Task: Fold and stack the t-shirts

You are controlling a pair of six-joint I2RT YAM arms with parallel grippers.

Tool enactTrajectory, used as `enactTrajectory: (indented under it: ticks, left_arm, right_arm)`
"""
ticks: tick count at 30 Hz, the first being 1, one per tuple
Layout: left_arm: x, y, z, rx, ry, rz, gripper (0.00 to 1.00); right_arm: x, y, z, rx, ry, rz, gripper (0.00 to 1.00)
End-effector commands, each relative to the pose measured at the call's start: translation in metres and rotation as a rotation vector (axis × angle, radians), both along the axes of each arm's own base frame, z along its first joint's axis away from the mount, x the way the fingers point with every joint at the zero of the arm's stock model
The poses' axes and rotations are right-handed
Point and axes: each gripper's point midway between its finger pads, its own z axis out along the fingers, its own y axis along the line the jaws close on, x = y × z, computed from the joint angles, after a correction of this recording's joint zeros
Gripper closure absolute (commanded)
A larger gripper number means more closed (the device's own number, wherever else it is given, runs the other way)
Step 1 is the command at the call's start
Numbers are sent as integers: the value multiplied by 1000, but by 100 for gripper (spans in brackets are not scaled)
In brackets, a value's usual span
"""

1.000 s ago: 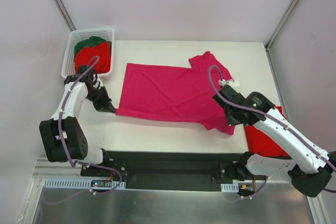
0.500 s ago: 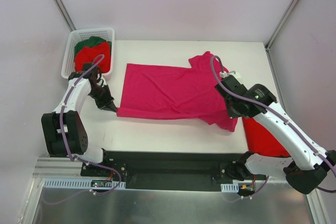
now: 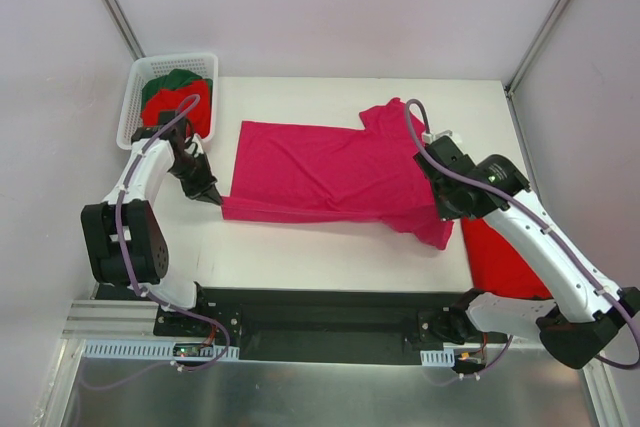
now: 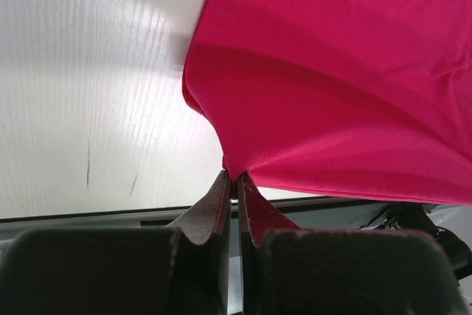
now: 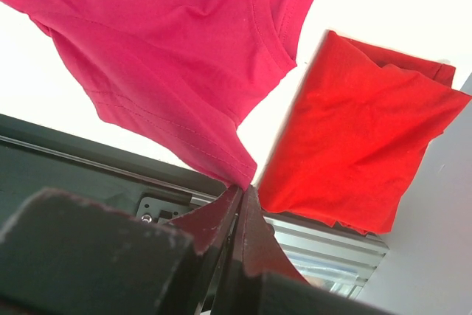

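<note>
Item: magenta t-shirt [image 3: 320,172], lying spread on the tabletop [image 3: 300,247]. I am pinching its near-left corner in my left hand [image 4: 236,181] and a near-right corner in my right hand [image 5: 242,188]; folded red t-shirt [image 5: 354,138] lying alongside.

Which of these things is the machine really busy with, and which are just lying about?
In the job:
- pink shirt, pinched by the left pincer and right pincer

Just there:
- folded red shirt
- red shirt and green shirt in the basket
- the basket itself
- table
</note>
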Motion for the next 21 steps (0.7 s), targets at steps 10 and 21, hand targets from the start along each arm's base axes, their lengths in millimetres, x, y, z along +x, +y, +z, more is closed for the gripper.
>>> enactTrajectory:
  ticks: [10,21]
  left_arm:
    - [29,1,22,40,-40,-30,100]
    - [39,-2,16,48,-16,-47,100]
  right_arm:
    - [-28,-23,-1,-109,164,26,99]
    - [-16,-18,-7,-126,199,50,99]
